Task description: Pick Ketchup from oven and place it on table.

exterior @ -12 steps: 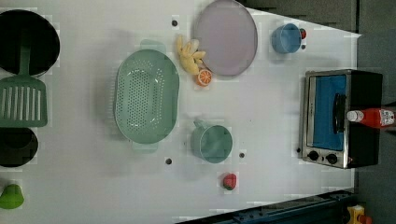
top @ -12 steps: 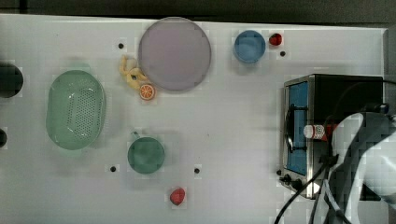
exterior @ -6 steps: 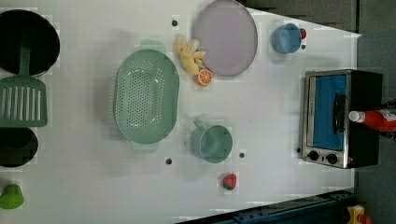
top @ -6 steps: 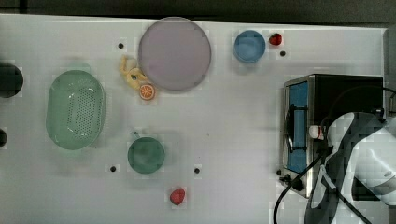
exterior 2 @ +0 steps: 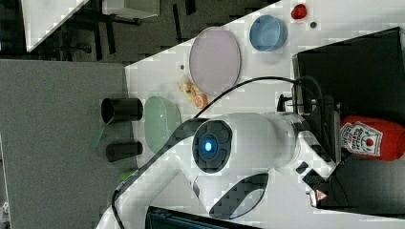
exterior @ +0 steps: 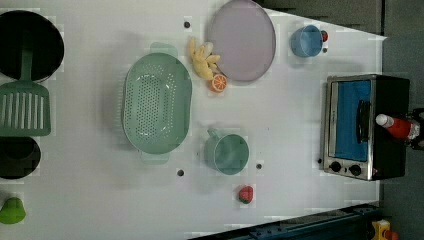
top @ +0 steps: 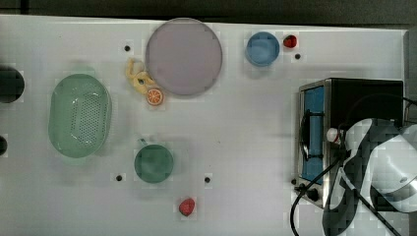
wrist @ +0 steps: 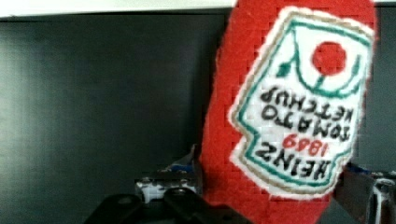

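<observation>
The Ketchup (exterior: 400, 127), a red bottle with a white cap, lies on the black top of the oven (exterior: 392, 90), its cap toward the oven's glass door. In the top view only its cap (top: 332, 133) shows beside my white arm, which hangs over the oven (top: 364, 98). In the wrist view my gripper (wrist: 271, 186) has one finger (wrist: 170, 184) on each side of the Ketchup (wrist: 280, 116), closed against its lower body. The right view has the gripper (exterior 2: 336, 143) at the labelled Ketchup (exterior 2: 377, 138). The white table (top: 246, 123) spreads to the top view's left of the oven.
On the table stand a purple plate (top: 183, 56), a blue bowl (top: 262, 48), a green colander (top: 79, 115), a green cup (top: 154, 163), toy fruit (top: 142, 81) and a small red toy (top: 187, 206). A black cable (top: 300, 201) loops by the oven's front corner.
My arm has moved toward the top view's left over the oven and now covers the Ketchup's red body. The fingers have narrowed in around the bottle.
</observation>
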